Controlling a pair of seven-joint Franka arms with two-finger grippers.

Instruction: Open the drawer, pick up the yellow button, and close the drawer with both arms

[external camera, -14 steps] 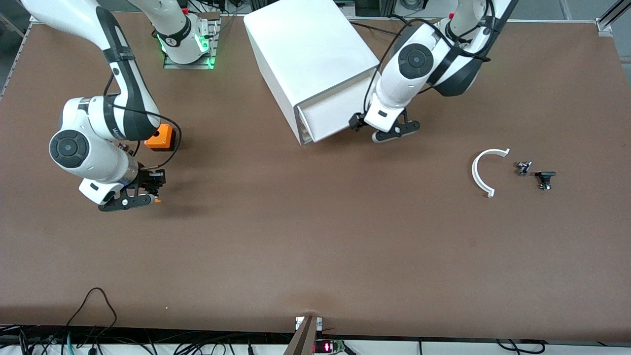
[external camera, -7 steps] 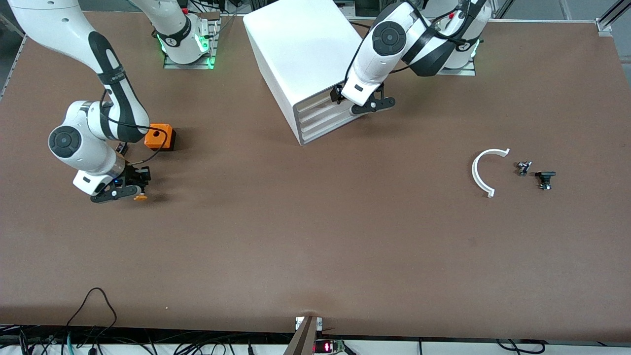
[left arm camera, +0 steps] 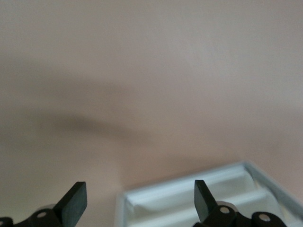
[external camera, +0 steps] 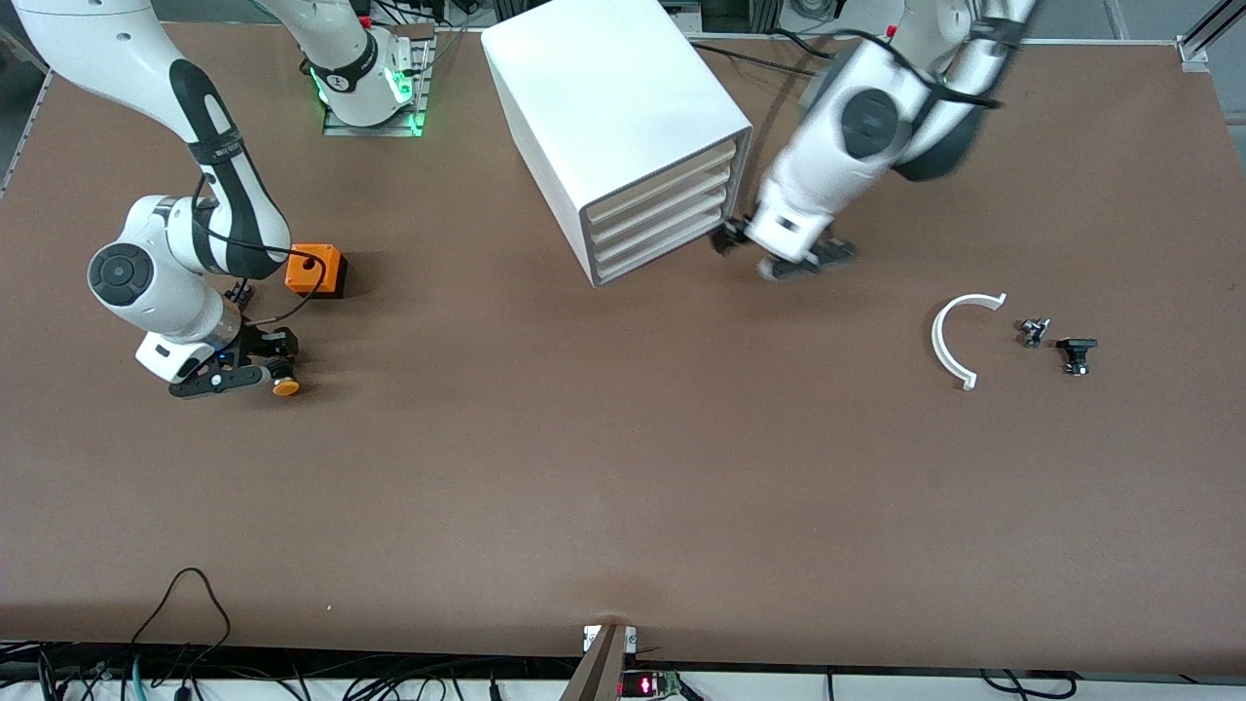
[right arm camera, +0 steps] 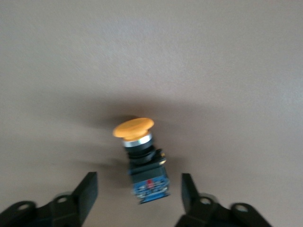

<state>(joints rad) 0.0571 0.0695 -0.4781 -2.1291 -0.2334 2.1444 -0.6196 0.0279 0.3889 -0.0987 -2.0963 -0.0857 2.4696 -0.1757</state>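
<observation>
Orange cap up against the brown worktop [external camera: 623, 487], the button [external camera: 284, 386] lies on its side toward the right arm's end, nearer to the front camera than the orange square box [external camera: 315, 270] with a hole in its top. The right wrist view shows its round cap, a metal ring under it, and a black body with a blue end. The right claw [external camera: 255, 375] sits low over the worktop with its fingers [right arm camera: 87, 194] spread apart on either side of the button's body; neither finger touches it.

The white cabinet [external camera: 608, 107] stands at an angle near the robots' bases, its four tray drawers facing the front camera. The top drawer [external camera: 662, 183] sits flush with the three below it, closed. The left claw [external camera: 796, 255] hangs just beside the cabinet's lower front corner, toward the left arm's end, empty, with its fingers [left arm camera: 75, 202] wide apart; the left wrist view shows the cabinet's drawer fronts close by.

Toward the left arm's end lie a white curved half-ring [external camera: 959, 336] and, beside it, two small black parts [external camera: 1056, 341], well apart from both claws.
</observation>
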